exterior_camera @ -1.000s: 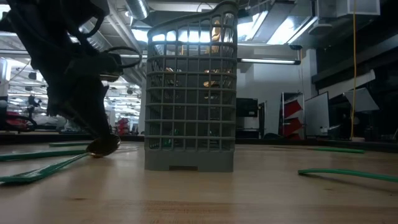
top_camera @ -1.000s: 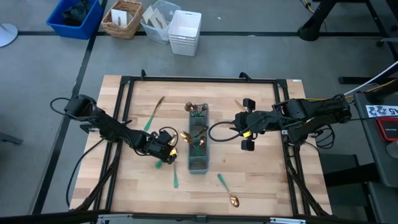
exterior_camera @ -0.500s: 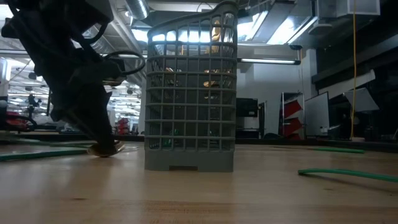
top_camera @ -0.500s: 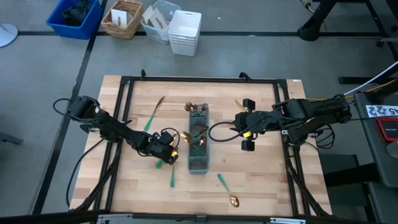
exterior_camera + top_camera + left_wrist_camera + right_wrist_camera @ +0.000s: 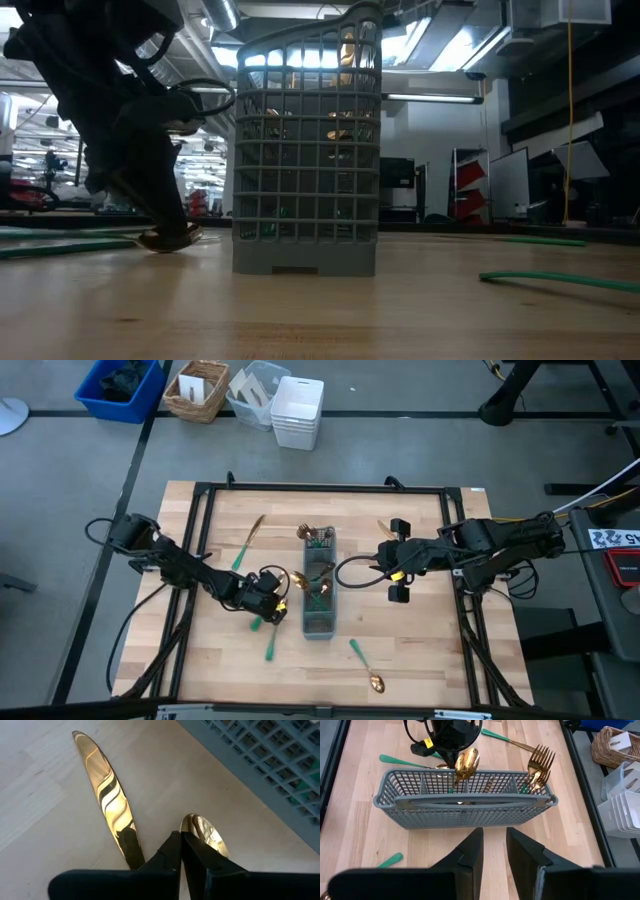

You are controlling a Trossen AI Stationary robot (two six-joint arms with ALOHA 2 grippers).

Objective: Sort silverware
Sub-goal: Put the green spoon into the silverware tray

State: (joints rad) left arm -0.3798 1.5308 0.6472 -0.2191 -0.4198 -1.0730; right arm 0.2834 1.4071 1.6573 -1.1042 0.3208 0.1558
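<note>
The grey mesh caddy [image 5: 320, 624] [image 5: 305, 200] stands mid-table. Gold forks [image 5: 537, 767] stick up at its far end and a gold spoon [image 5: 465, 762] in its middle. My left gripper [image 5: 278, 590] [image 5: 181, 836] is shut, slanting down at the table just left of the caddy, between a gold knife blade [image 5: 107, 795] and a gold spoon bowl [image 5: 207, 835]. A green handle [image 5: 269, 649] lies on its near side. More silverware lies loose: two knives, a spoon [image 5: 366, 667]. My right gripper [image 5: 392, 560] [image 5: 494, 837] hangs open above the table, right of the caddy. My left gripper's shut fingertips [image 5: 172, 845] are down at the table, slanting from the table's left, right against the spoon bowl's rim [image 5: 186, 821]. No gap shows between them. Whether they pinch the rim or only touch it, I cannot tell; the fingers hide the spoon's neck.
Black frame rails [image 5: 205, 540] run along the table's sides and far edge. On the floor beyond the far edge stand a blue bin [image 5: 120, 388], a wicker basket [image 5: 197, 390] and white containers [image 5: 297, 410]. Bare wood lies near the front edge.
My left gripper has shut while staying in place beside the caddy. The green handle on its near side has swung, its free end going toward the table's left.
</note>
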